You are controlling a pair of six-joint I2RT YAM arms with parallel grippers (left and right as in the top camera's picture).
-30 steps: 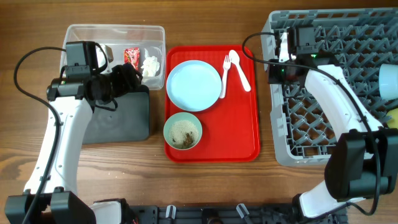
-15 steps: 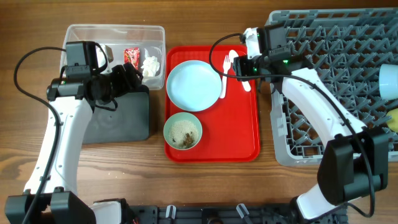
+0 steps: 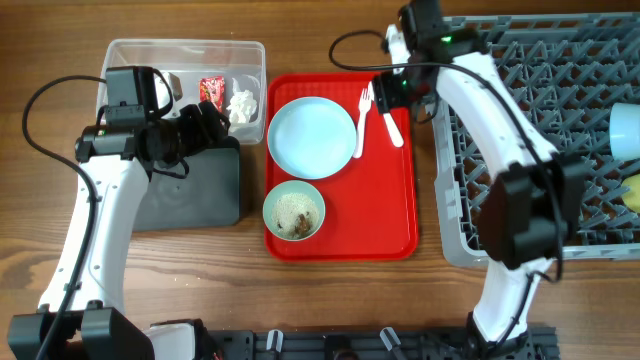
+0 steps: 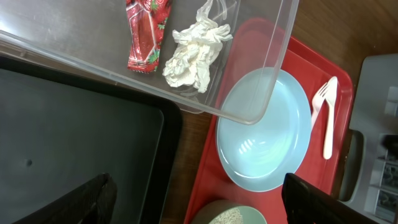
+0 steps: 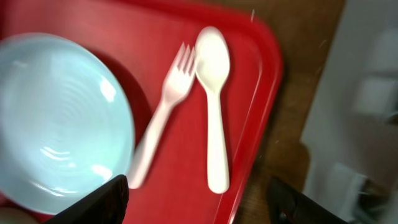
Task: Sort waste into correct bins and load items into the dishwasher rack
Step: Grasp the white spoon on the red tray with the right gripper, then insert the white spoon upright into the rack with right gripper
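On the surface (image 3: pixel 320 300), the serving tray (image 3: pixel 390 200) sits centrally, the tub (image 3: pixel 185 45) and shallow tray (image 3: pixel 200 190) to its left, tub behind, and the rack (image 3: pixel 590 110) to its right. On the serving tray, the plate (image 3: pixel 312 137) lies behind the bowl (image 3: pixel 270 205) of food scraps (image 3: pixel 294 212); the fork (image 3: pixel 361 120) and spoon (image 3: pixel 393 128) lie right of the plate. The wrapper (image 3: pixel 211 89) and tissue (image 3: pixel 242 104) lie in the tub.

1 flat red serving tray (image 3: pixel 388 205) lies on the wooden table (image 3: pixel 300 300), its long sides running away from the robot. It has a raised rim and rounded corners. The table's brown grain runs left to right.
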